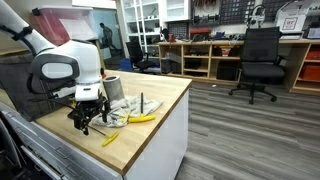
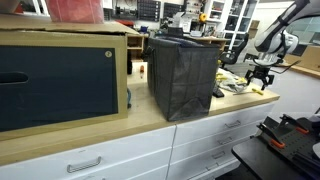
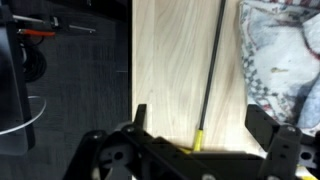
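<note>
Apparently the screwdriver [image 3: 213, 70] lies untouched between the spread end effector [image 3: 198, 116] jaws.

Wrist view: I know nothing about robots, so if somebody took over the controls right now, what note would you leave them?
Gripper: open and holding nothing. It hangs low over the wooden counter, as an exterior view also shows.
Things: a thin dark rod with a yellow end lies flat on the counter. The yellow end sits between the open jaws. A patterned cloth lies crumpled beside the rod.
Done: the gripper is lined up over the rod's yellow end.
Left: the rod is not yet gripped or lifted. The wrist view does not show whether the fingers touch it.
</note>
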